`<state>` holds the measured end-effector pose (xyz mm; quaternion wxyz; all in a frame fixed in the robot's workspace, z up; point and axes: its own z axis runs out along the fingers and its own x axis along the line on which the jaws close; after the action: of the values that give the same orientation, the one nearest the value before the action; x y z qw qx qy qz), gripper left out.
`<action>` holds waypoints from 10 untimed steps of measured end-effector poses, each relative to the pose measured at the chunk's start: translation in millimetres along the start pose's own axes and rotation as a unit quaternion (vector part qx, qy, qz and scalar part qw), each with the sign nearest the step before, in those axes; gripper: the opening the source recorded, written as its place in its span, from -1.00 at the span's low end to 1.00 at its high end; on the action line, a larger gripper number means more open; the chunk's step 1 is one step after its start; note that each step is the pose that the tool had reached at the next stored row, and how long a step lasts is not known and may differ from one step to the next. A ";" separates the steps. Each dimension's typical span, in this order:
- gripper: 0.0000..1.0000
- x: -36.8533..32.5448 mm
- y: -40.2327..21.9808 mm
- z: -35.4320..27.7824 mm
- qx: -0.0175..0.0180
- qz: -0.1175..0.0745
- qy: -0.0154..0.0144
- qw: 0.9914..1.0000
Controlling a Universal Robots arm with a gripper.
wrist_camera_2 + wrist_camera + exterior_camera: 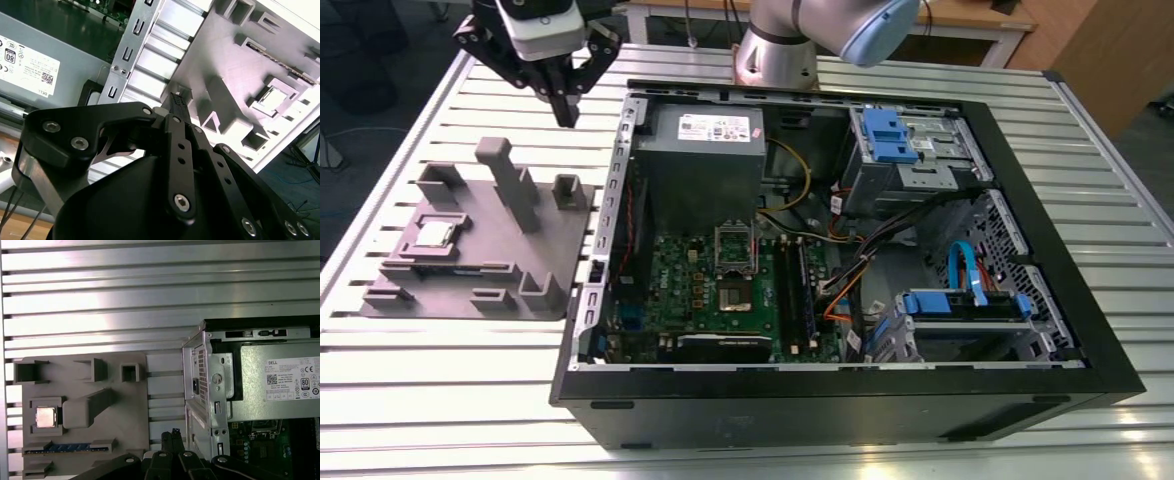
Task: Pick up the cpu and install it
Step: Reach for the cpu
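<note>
Exterior view: the black two-fingered gripper (567, 115) hangs above the slatted metal table (440, 400), fingers closed together, empty. The cpu (434, 235), a small square silver-topped chip, lies in a pocket of the matte grey plastic fixture plate (554, 245), well apart from the gripper, toward the exterior view's left. Second wrist view: the cpu (272, 98) rests beyond the joined fingertips (175, 100). First wrist view: the open black computer case (300, 325) stands beside the gripper (174, 434), opposite the cpu (46, 417).

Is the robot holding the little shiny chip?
No, the cpu lies in the grey holder, well apart from the fingers.
</note>
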<state>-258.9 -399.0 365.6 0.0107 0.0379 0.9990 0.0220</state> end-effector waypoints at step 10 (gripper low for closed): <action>-0.77 2.1 -0.2 0.0 0.000 0.000 0.000 1.000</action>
<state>-261.0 -399.0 365.6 0.0107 0.0379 0.9990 0.0220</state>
